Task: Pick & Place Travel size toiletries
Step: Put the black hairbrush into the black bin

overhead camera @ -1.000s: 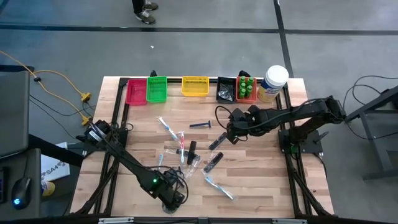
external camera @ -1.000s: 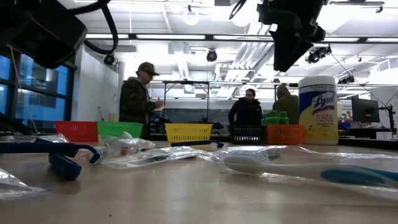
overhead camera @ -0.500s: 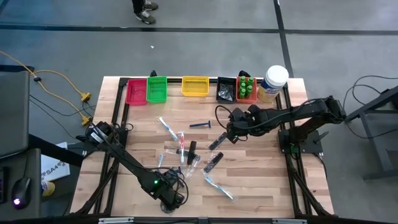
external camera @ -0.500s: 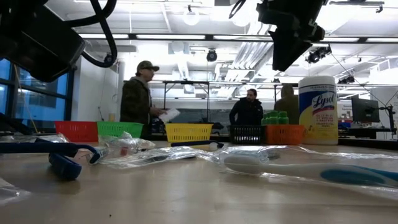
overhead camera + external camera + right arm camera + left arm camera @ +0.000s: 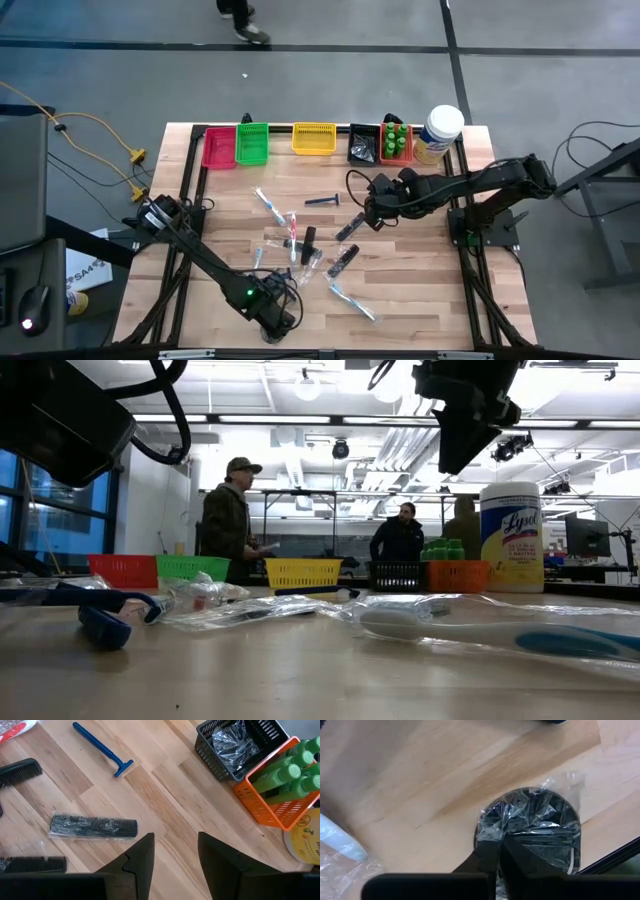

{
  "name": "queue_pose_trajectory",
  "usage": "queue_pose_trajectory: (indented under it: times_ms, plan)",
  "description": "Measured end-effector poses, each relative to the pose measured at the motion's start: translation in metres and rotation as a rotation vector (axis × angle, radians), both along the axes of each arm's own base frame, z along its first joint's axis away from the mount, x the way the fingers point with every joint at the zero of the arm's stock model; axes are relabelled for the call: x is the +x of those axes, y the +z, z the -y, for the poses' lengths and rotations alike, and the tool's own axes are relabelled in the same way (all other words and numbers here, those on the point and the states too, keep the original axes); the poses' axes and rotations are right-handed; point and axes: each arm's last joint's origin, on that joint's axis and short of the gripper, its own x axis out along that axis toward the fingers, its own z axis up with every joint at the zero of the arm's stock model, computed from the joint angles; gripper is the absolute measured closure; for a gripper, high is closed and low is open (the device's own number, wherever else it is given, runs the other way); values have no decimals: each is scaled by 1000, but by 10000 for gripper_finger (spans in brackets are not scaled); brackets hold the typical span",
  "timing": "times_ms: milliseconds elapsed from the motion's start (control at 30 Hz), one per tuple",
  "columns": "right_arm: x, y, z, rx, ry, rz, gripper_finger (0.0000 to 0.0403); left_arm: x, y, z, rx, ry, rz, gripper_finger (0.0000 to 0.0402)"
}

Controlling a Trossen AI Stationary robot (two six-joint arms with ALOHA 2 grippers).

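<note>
My left gripper stands at the table's near edge, pointing steeply down, shut on a dark round mesh puff in clear wrap. My right gripper hangs open above the table's far right part, touching nothing; its fingers show bare wood between them. Loose on the wood lie a blue razor, black combs, and clear-wrapped toothbrushes. More wrapped puffs fill the black bin, and green bottles stand in the orange bin. My left gripper pinches the crinkled clear wrap at the puff's rim between its two fingers. The fingers come from above, slanting steeply down. The puff lies flat on the wood close to the table's near edge.
Along the far edge stand a red bin, a green bin, a yellow bin, and a large white jar with a yellow label. People stand in the room beyond the table.
In the low view the clear wrap that lay at the near left has drawn out of sight, and my left arm's dark body has shifted a little. The right arm has kept still.
</note>
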Motion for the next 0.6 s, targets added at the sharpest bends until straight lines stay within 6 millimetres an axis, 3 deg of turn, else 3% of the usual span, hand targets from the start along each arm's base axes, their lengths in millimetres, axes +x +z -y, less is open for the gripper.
queue_pose_trajectory:
  times_ms: [367, 600]
  plan:
    - [2, 0, -5, 38, 56, 3, 261, -14, 30, -18, 159, 18, 54, 401]
    - [21, 6, -22, 199, 223, 179, 261, -22, 55, -34, 294, 52, 166, 401]
